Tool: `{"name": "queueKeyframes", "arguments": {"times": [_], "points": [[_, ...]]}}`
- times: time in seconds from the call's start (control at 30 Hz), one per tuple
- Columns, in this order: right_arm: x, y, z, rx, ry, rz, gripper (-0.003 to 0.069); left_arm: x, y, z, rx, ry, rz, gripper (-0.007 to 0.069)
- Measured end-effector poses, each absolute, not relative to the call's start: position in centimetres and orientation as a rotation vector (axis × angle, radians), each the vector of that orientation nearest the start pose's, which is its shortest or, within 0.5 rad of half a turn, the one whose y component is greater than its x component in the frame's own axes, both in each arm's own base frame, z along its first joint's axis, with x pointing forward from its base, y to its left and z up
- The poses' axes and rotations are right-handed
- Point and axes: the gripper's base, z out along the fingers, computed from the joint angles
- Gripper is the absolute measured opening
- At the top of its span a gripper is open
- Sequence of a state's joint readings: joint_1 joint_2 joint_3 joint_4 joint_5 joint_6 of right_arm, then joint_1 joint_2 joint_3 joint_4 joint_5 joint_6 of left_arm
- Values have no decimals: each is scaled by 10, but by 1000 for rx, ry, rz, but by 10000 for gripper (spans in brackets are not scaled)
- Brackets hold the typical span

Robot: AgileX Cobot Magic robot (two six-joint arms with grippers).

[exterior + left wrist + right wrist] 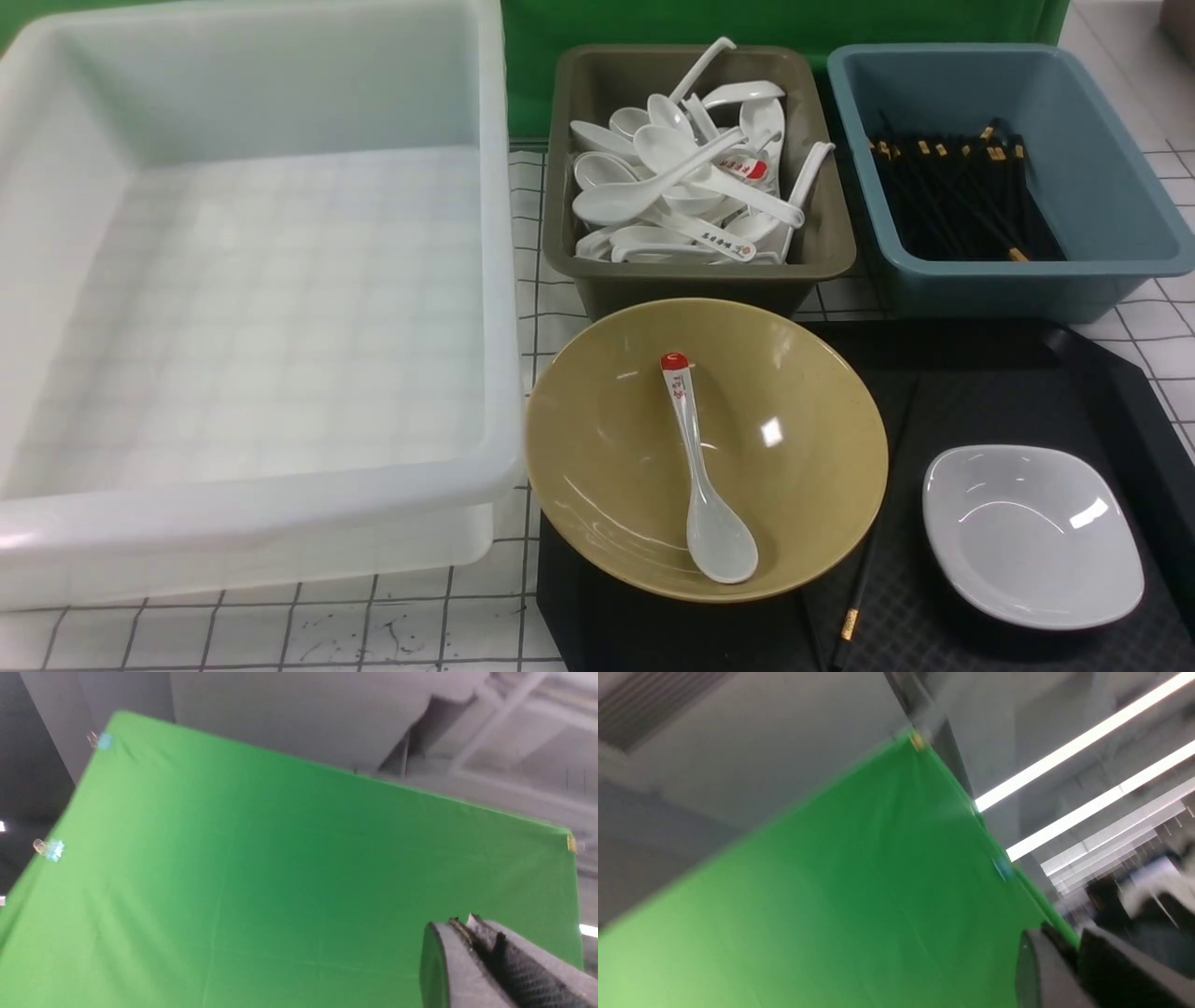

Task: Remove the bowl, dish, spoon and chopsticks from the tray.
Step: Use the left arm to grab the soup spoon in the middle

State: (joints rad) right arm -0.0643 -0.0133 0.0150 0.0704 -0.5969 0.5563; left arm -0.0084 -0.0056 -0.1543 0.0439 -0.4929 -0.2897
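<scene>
Spoon (702, 467) in bowl (812, 485); fingers (446, 966) toward backdrop (280, 882)

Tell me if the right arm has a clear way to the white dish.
Probably yes. The dish lies bare on the right of the tray, nothing in or over it, the chopsticks apart to its left. The right hand faces the green backdrop, so it must swing down first.
</scene>
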Motion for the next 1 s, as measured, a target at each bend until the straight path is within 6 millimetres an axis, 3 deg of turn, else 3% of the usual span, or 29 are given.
{"name": "queueKeyframes", "arguments": {"times": [0.1, 0.17, 0.23, 0.27, 0.37, 0.5, 0.53, 0.6, 0.7, 0.73, 0.8, 0.9, 1.0], "points": [[38, -2, 282, 317, 1017, 431, 145, 25, -2, 343, -96, 989, -226, -13], [44, -2, 305, 281, 1155, 314, 146, 43, -1, 375, -115, 1124, -208, -13], [48, -3, 307, 278, 1218, 283, 146, 48, -1, 382, -119, 1145, -208, -13], [57, -4, 314, 261, 1335, 215, 146, 67, -1, 388, -136, 1220, -212, -13], [76, -6, 319, 262, 1533, 154, 148, 114, -2, 386, -190, 1436, -243, -13], [106, -8, 300, 304, 1889, 105, 150, 171, -24, 378, -149, 1861, -309, -13], [108, -9, 297, 307, 1920, 101, 150, 173, -25, 374, -144, 1890, -310, -13], [118, -9, 283, 328, 2069, 84, 151, 195, -51, 367, 8, 2086, -347, -13], [128, -10, 263, 347, 2275, 56, 153, 213, -91, 355, 289, 2253, -396, -13], [131, -11, 256, 350, 2350, 45, 153, 220, -116, 348, 433, 2304, -438, -13], [133, -11, 246, 331, 2456, 22, 155, 227, -138, 341, 547, 2341, -469, -13], [136, -11, 234, 293, 2594, -3, 160, 249, -186, 325, 719, 2419, -504, -7], [139, -9, 229, 284, 2645, 28, 167, 267, -216, 314, 801, 2440, -478, -3]]}}
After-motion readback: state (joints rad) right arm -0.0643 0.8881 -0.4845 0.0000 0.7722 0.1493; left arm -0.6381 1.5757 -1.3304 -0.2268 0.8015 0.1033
